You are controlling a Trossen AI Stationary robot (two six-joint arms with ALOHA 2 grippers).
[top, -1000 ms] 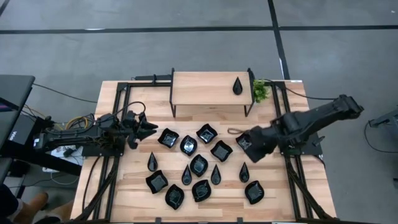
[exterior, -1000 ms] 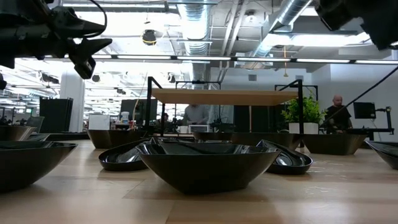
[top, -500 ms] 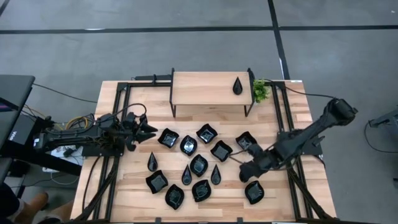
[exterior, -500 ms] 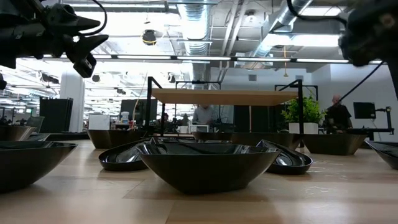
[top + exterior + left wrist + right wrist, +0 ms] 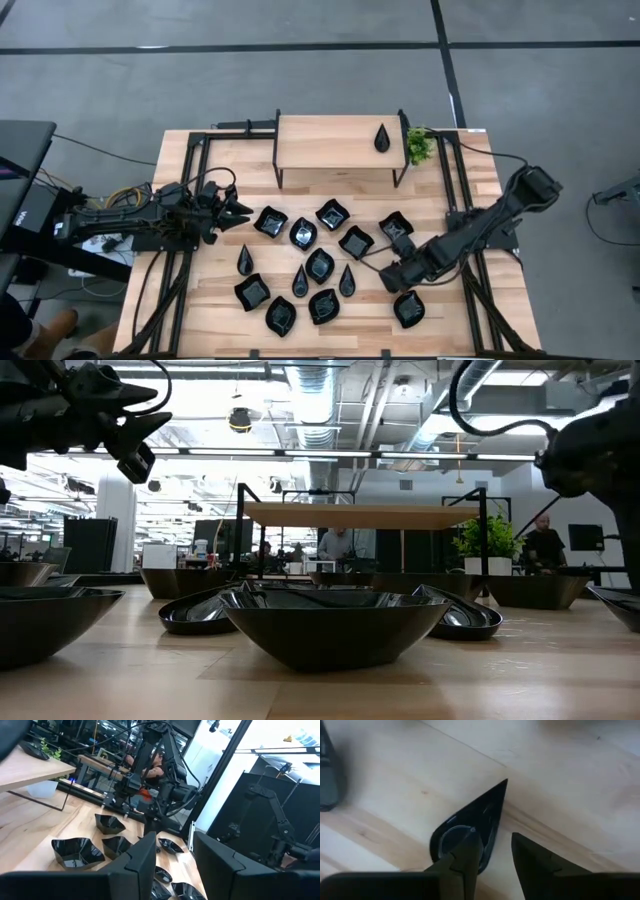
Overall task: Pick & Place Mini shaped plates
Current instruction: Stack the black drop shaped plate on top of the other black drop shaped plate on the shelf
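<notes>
Several mini shaped plates (image 5: 319,265), glossy and black, lie on the wooden table, and one teardrop plate (image 5: 382,138) lies on the raised shelf. My right gripper (image 5: 392,278) points down over a teardrop plate (image 5: 470,827) at the near right. It is open, one finger over the plate's round end, the other over the bare wood beside its rim. My left gripper (image 5: 240,208) hangs open above the table's left side with nothing between its fingers (image 5: 145,855). My right gripper comes from above, its fingers astride one long rim of the teardrop plate near its round end (image 5: 447,832). The plate lies flat on the table. Whether a finger (image 5: 465,847) touches it, I cannot tell.
A wooden shelf (image 5: 335,145) on a black frame stands at the far middle, with a small green plant (image 5: 418,147) at its right end. A wavy square plate (image 5: 395,226) lies just beyond my right gripper, another plate (image 5: 408,308) just nearer. Black frame rails run along both table sides.
My right gripper has swung from above the wavy square plate toward the table's near edge and come down over the teardrop plate. The plates lie as before.
</notes>
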